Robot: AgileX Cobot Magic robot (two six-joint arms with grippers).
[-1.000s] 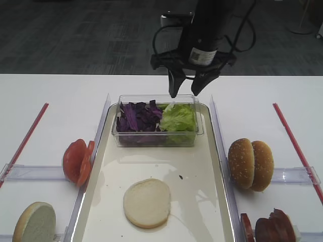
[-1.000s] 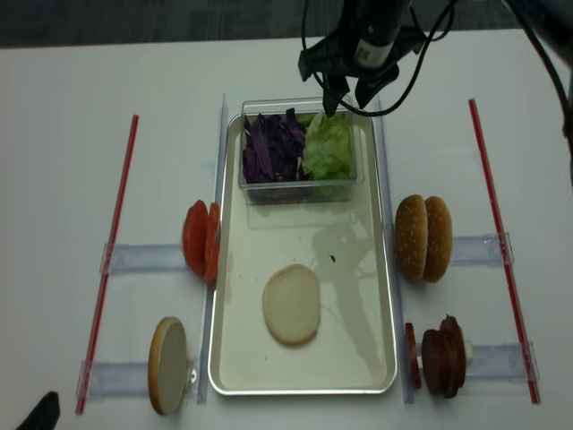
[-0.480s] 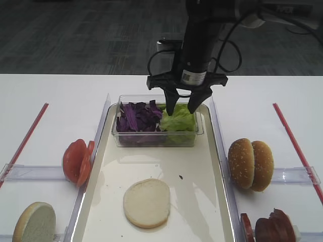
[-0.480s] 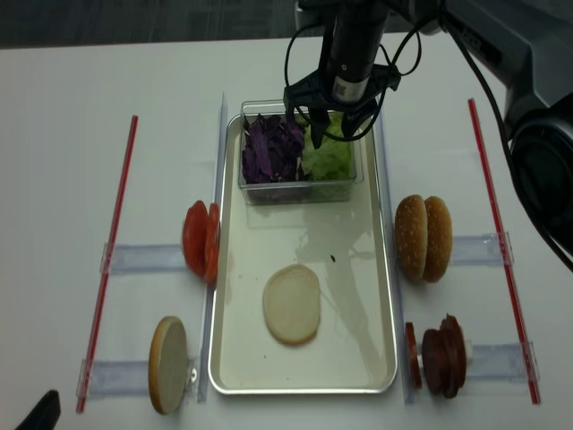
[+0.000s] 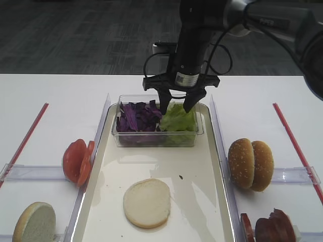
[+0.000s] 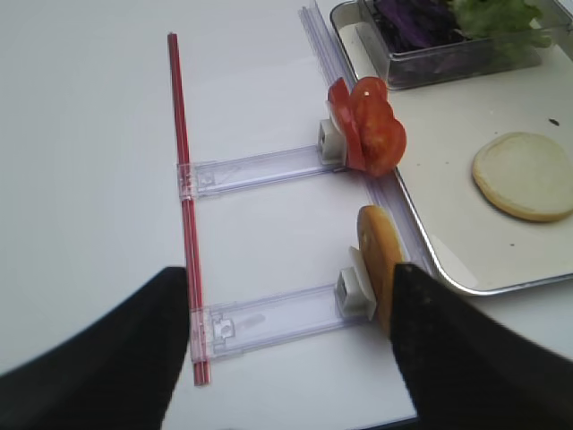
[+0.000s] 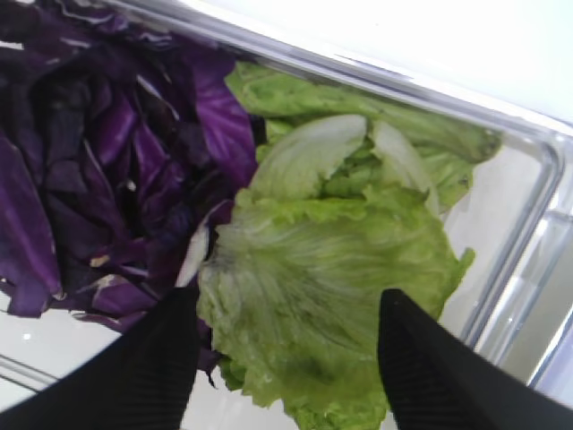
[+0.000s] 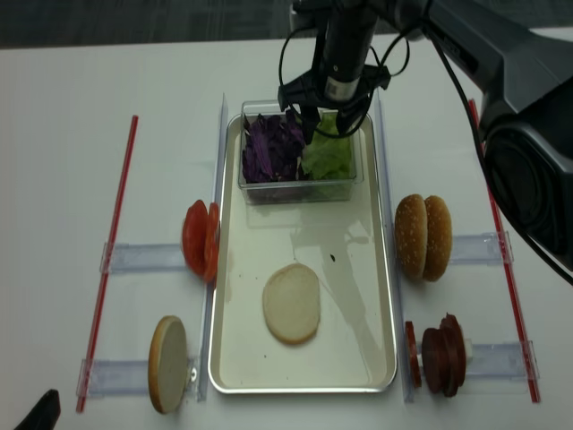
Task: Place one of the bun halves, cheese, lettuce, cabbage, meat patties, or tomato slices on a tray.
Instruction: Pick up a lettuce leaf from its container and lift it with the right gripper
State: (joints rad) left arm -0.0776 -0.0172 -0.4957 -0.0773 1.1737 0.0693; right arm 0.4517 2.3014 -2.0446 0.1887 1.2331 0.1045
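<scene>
The cream tray (image 5: 194, 171) lies lengthwise in the middle, and one white bun half (image 5: 147, 202) rests flat on it. At the tray's far end a clear tub (image 5: 151, 140) holds purple cabbage (image 5: 137, 117) on the left and green lettuce (image 5: 177, 122) on the right. My right gripper (image 5: 176, 112) points down into the tub. It is open, with a finger on either side of the top lettuce leaf (image 7: 331, 269), which no finger pinches. My left gripper (image 6: 288, 273) hovers open over the front left table, near an upright bun half (image 6: 380, 255).
Tomato slices (image 5: 77, 160) stand in a clear holder left of the tray. Two sesame bun halves (image 5: 251, 164) and meat patties (image 5: 270, 229) stand in holders on the right. Red strips (image 5: 25, 138) (image 5: 295, 143) lie along both sides of the table.
My right gripper has come down from above the tub's back edge into the tub, over the lettuce, and its jaws have spread a little wider. Nothing else has moved.
</scene>
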